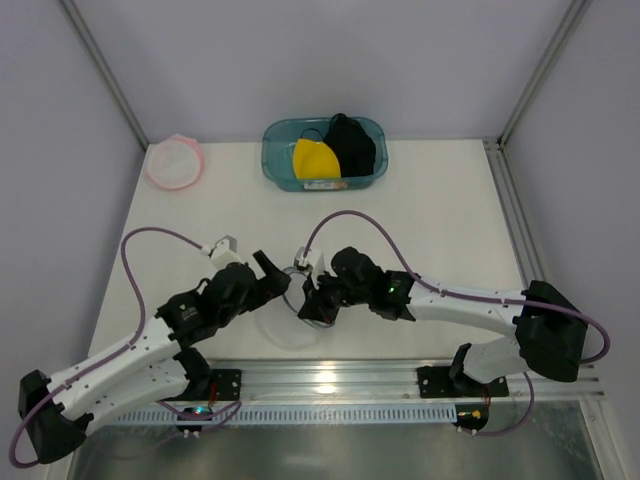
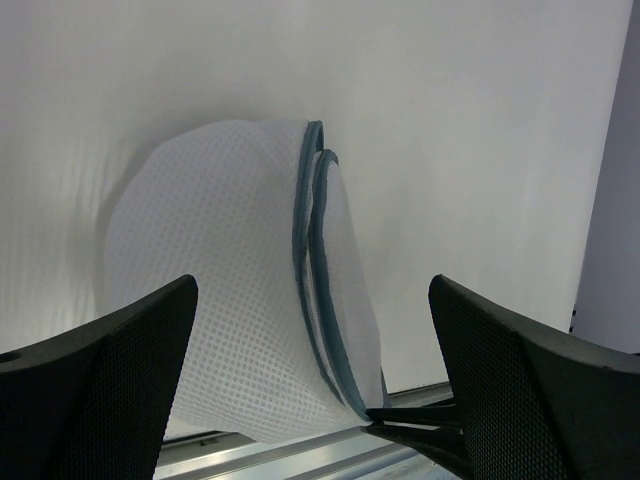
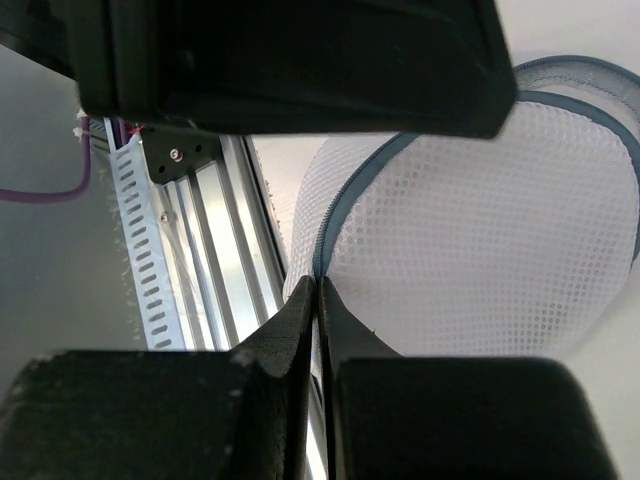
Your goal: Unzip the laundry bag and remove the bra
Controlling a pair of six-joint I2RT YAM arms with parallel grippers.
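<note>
Spotting the bag by the table's near edge, about mid-width, right between the 2 claws. Got the left claw gaping wide, bag framed between its fingers but not clamped. Got the right claw pinched tight on the bag's grey-blue rim.

The left arm and the right arm both reach inward from their bases, bent at the elbow, so that their wrists meet near the table's front centre. The left gripper stands with its jaws spread wide, holding nothing. The right gripper has its fingertips pressed together, pinching the rim edge of the laundry bag.
</note>
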